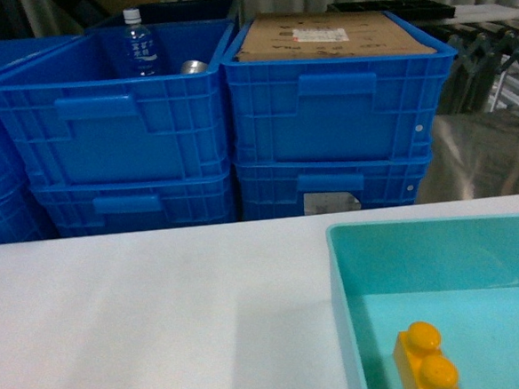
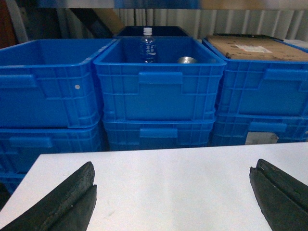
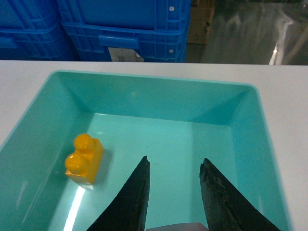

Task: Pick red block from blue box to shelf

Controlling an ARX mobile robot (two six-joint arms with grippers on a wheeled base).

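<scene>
R pincer (image 3: 174, 166) hangs over the teal tray (image 3: 250, 115), fingers closed on an object, just its edge showing between them. Only the R wrist cam shows it; head view has no arm in sight at all. Just left of the fingertips, on the tray floor, lies a yellow 2-stud block (image 3: 84, 159), upright, near the left wall, not touching the pincer. Head view catches the same block at the bottom edge, partly cut off.

L pincer (image 2: 173, 190) is wide apart, one dark finger at each lower corner of the L wrist view, bare white bench (image 2: 168, 178) between them, gripping nothing.

Tray sits on the bench's right side. Beyond the bench's far edge: stacked blue crates (image 1: 112, 125). Head cam shows two stacks fully, a third at far left; L wrist cam shows three across. Middle top crate holds a clear water bottle (image 1: 139, 44) standing upright and a silver can (image 1: 194, 67), barely peeking over the rim. Right top crate is covered by a brown cardboard sheet (image 1: 333, 36) w/ a white label.

No red block visible in any view; can't tell where it is. Shelf not clearly made out either.
</scene>
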